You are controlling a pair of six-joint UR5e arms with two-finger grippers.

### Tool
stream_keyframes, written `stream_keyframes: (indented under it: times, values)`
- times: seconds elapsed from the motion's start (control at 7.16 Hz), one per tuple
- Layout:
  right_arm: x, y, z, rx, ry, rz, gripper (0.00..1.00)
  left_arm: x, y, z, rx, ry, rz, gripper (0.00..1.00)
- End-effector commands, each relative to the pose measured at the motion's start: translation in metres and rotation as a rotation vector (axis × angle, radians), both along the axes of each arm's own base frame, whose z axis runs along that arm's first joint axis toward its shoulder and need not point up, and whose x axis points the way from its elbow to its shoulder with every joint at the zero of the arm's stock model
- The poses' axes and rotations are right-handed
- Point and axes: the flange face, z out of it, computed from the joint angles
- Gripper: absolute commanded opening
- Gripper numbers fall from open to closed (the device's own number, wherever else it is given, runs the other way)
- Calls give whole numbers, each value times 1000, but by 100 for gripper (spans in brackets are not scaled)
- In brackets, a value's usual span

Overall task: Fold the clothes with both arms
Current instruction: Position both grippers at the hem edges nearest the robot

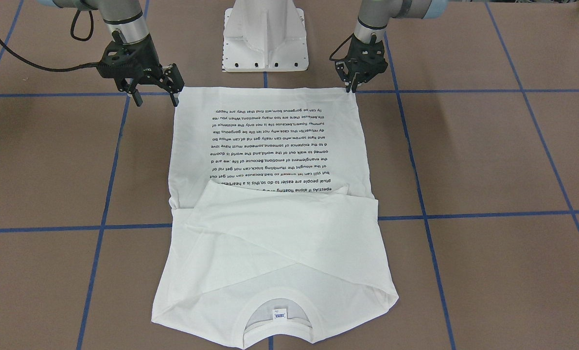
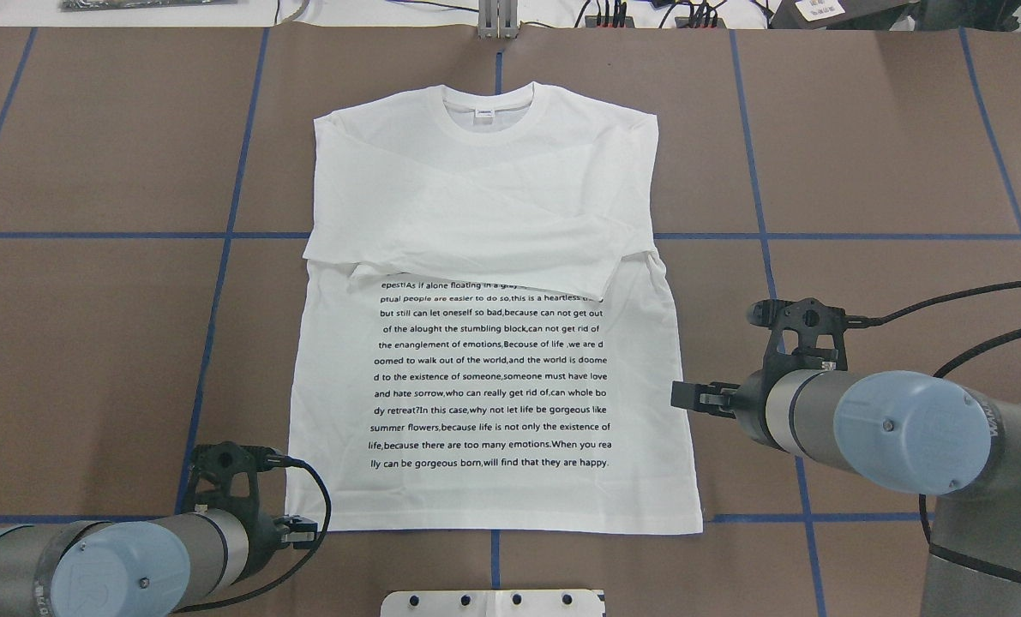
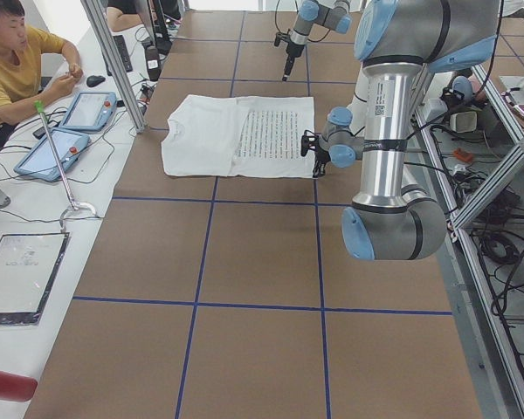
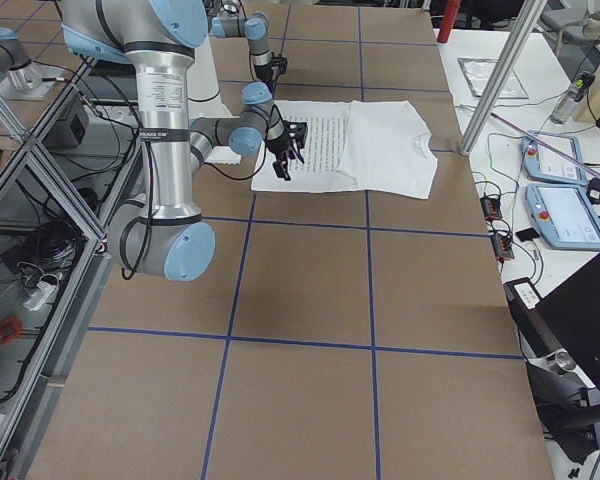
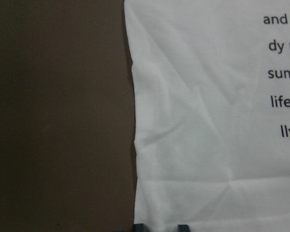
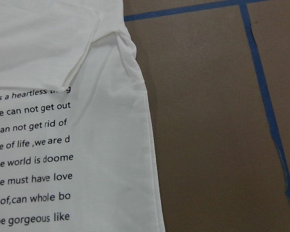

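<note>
The shirt (image 2: 493, 360) lies flat on the worktop (image 2: 90, 343), sleeves folded across. At a hem corner the left tool (image 1: 352, 89) is narrow; the right tool (image 1: 155, 99) gapes wide.

From overhead, bare table (image 2: 90, 343) lies open at 3 and 9 o'clock of the T-shirt (image 2: 493, 197). At 6 o'clock the white pedestal (image 2: 493, 602) stands near the hem. The right gripper (image 1: 156, 99) hovers by the side edge near 4 o'clock and the left gripper (image 1: 352, 89) crowds the hem's 7 o'clock corner.
</note>
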Motion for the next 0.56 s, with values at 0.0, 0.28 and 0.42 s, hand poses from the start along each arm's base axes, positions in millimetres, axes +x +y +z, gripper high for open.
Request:
stream_keyframes:
  times: [0.0,0.28,0.42]
  values:
    - [0,1,2,-2,5,-3,100,-4,-3,-6,3,12,-7,0]
    - [-8,17,13,-47,7,49,100,-26,-6,-35,13,73,-9,0]
    - [-22,37,13,-46,-1,86,100,-34,-13,-48,17,98,-24,0]
